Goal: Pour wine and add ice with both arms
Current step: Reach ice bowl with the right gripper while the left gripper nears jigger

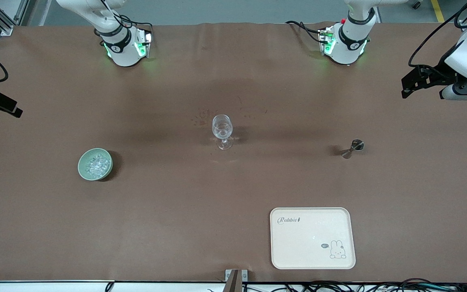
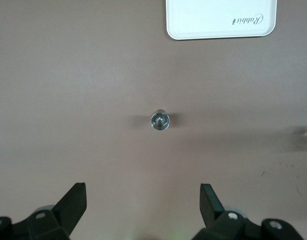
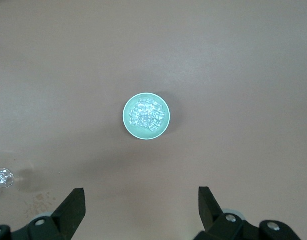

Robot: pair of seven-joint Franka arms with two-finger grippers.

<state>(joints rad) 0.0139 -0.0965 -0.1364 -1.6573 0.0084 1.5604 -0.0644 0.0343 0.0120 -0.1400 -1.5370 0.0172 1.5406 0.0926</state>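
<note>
you have two arms, so two grippers: the left gripper (image 2: 142,204) and the right gripper (image 3: 141,206), one apiece. on the table you get one pale green bowl (image 1: 83,161), holding many ice lumps (image 1: 98,164), too clustered to count. you also have one stemmed glass (image 1: 222,131), one metal jigger (image 1: 352,148) and one tray (image 1: 312,238).
</note>
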